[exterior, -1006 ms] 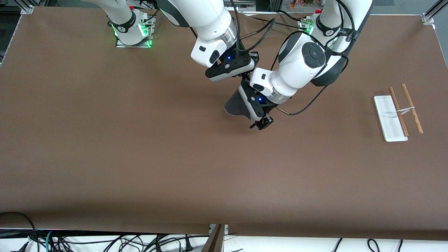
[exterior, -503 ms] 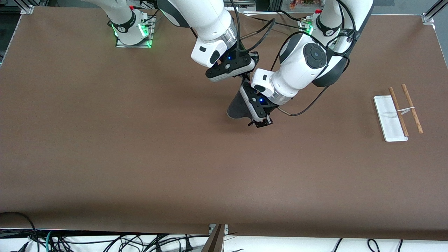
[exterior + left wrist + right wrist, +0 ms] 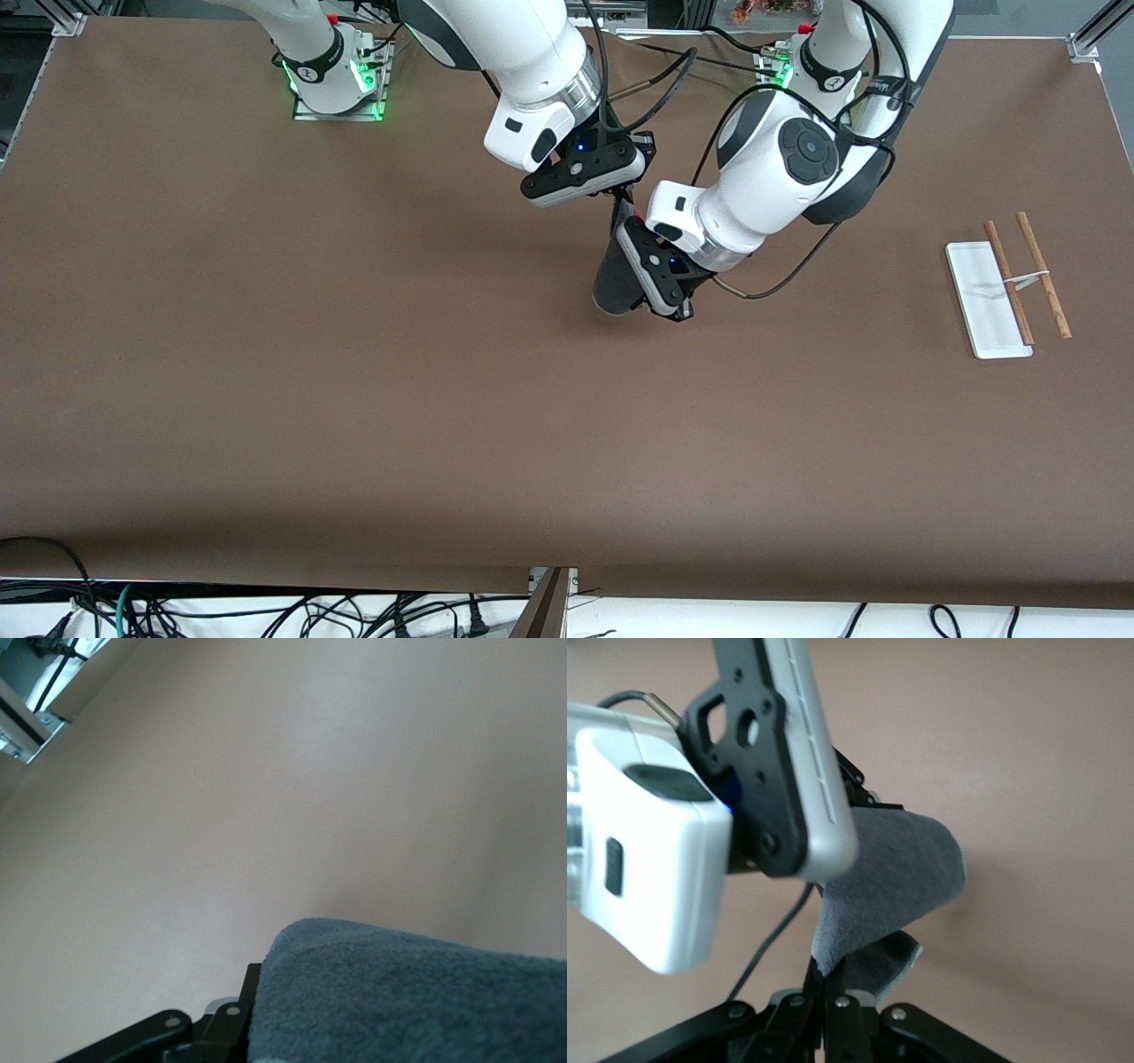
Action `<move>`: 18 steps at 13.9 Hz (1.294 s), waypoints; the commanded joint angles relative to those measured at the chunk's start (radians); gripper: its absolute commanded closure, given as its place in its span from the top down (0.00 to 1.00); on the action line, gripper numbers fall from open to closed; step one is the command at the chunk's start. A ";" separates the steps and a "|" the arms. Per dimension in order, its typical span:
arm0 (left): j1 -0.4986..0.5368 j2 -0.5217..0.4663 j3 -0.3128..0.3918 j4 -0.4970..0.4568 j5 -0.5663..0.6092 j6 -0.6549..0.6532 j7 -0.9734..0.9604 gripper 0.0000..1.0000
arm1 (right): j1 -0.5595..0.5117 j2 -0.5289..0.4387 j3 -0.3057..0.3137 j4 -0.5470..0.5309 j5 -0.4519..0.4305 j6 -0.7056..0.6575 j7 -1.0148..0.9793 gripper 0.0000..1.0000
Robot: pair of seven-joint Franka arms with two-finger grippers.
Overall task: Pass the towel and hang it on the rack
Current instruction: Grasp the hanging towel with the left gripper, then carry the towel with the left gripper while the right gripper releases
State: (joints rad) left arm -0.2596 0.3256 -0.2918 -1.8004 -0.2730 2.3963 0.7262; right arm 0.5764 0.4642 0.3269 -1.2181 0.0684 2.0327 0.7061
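The dark grey towel (image 3: pixel 609 288) hangs in the air over the middle of the table, between both grippers. My right gripper (image 3: pixel 620 206) is shut on its upper corner; in the right wrist view (image 3: pixel 827 979) the cloth (image 3: pixel 895 868) rises from between the closed fingers. My left gripper (image 3: pixel 633 276) is shut on the towel lower down and also shows in the right wrist view (image 3: pixel 864 802). In the left wrist view the towel (image 3: pixel 416 1001) covers the gripper (image 3: pixel 266 983) except for one finger. The rack (image 3: pixel 1010 283), with a white base and two brown rods, stands toward the left arm's end of the table.
The brown table (image 3: pixel 354 399) carries nothing else. Cables hang below its edge nearest the camera (image 3: pixel 266 611). The arm bases (image 3: pixel 337 80) stand along the edge farthest from the camera.
My left gripper has shifted a little. The hanging towel has been drawn in from a broad flap to a narrow fold. The right gripper has stayed put.
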 commanded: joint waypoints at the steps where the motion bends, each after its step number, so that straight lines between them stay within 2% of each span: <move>1: 0.037 -0.008 -0.004 0.004 0.015 -0.022 0.050 0.00 | 0.003 -0.002 0.000 0.003 0.001 0.000 -0.008 0.00; 2: 0.046 -0.008 -0.004 0.007 0.011 -0.034 0.055 0.00 | 0.002 -0.002 -0.002 0.003 0.001 -0.002 -0.011 0.03; 3: 0.056 -0.008 -0.004 0.018 0.008 -0.052 0.055 0.00 | 0.002 -0.002 -0.002 0.003 -0.001 -0.002 -0.013 0.59; 4: 0.066 -0.008 -0.004 0.030 0.006 -0.080 0.055 0.00 | 0.002 -0.002 -0.002 0.003 -0.002 0.000 -0.013 1.00; 7: 0.106 -0.011 -0.004 0.058 0.005 -0.152 0.055 0.00 | -0.001 -0.002 -0.003 0.003 -0.002 -0.005 -0.014 1.00; 11: 0.201 -0.014 -0.004 0.141 -0.003 -0.372 0.055 0.00 | -0.030 -0.006 -0.006 0.005 -0.004 -0.011 -0.017 1.00; 15: 0.437 -0.051 -0.004 0.142 -0.034 -0.570 0.113 0.00 | -0.133 -0.015 -0.008 0.005 -0.071 -0.049 -0.043 1.00; 18: 0.636 -0.054 0.000 0.141 -0.043 -0.735 0.246 0.00 | -0.242 -0.016 -0.009 0.011 -0.071 -0.153 -0.242 1.00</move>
State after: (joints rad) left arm 0.2678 0.2836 -0.2807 -1.6555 -0.2858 1.7423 0.8728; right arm 0.3961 0.4583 0.3068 -1.2163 0.0049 1.9439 0.5720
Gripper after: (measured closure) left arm 0.982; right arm 0.000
